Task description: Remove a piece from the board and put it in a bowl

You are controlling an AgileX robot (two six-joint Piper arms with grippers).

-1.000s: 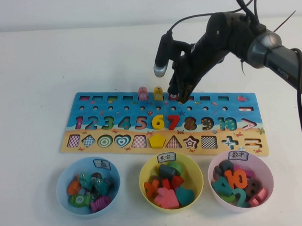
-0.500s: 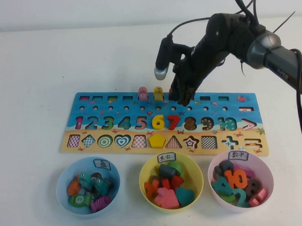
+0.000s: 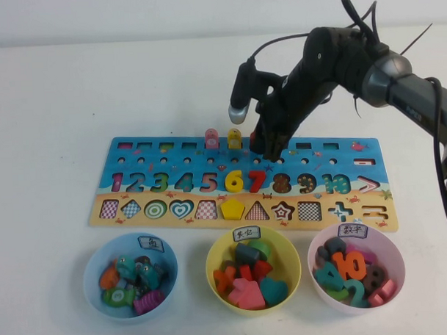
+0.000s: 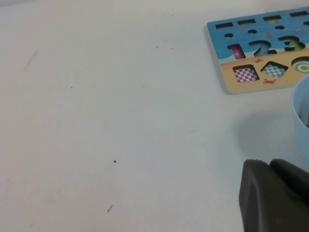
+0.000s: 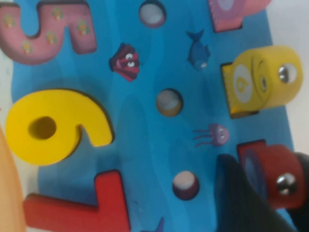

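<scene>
The red piece (image 5: 275,174) stands in its slot on the board's (image 3: 298,196) blue top row, next to a yellow peg (image 3: 235,138) and a pink peg (image 3: 211,138). My right gripper (image 3: 265,148) points down over it and hides most of it in the high view. In the right wrist view the right gripper (image 5: 265,159) is open, with one dark finger on each side of the piece. The light blue bowl (image 3: 88,279) sits front left, holding several pieces. My left gripper (image 4: 269,163) is shut and low over bare table, beside that bowl's rim (image 4: 301,121).
A yellow bowl (image 3: 212,263) and a pink bowl (image 3: 312,256), both holding several pieces, stand in front of the board. A yellow 6 (image 3: 234,180) and a red 7 (image 3: 256,181) stand proud of the board just in front of the right gripper.
The right gripper's fingers have spread apart around the red piece. The arm has shifted slightly towards the front of the board. The piece has stayed in its slot.
</scene>
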